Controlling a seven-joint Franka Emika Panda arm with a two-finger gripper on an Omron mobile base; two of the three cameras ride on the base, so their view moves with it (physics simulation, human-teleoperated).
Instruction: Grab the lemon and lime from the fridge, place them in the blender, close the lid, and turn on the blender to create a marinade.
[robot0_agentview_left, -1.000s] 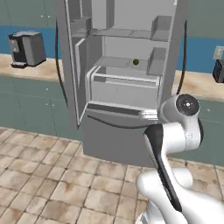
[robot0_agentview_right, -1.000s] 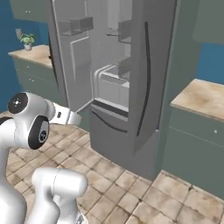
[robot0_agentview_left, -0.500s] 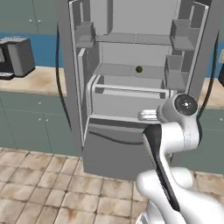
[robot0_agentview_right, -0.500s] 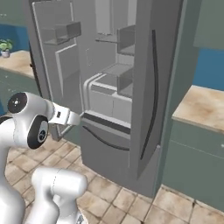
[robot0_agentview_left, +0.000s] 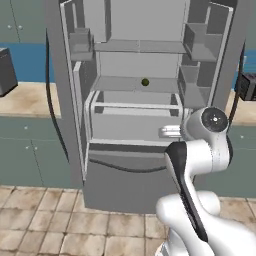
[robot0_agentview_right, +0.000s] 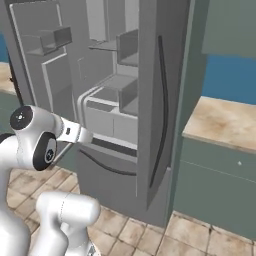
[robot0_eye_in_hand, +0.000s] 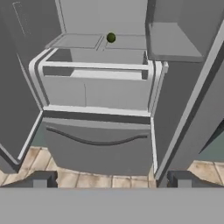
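Open fridge (robot0_agentview_left: 75, 125), doors swung wide, squarely ahead of the end effector (robot0_eye_in_hand: 111, 178), fingertips (robot0_eye_in_hand: 40, 179) parted wide and gripping nothing. Small dark green round fruit, likely the lime (robot0_eye_in_hand: 111, 38), resting on a pale shelf (robot0_eye_in_hand: 78, 41) ahead of and above the end effector, roughly on its centre line, well apart from it beyond the drawer (robot0_eye_in_hand: 94, 89); same fruit (robot0_agentview_left: 145, 82) up and left of the wrist from the left base camera. No long axis on a round fruit, so any approach angle likely fine. Single arm. Lemon not made out. No brands, labels or legible writing.
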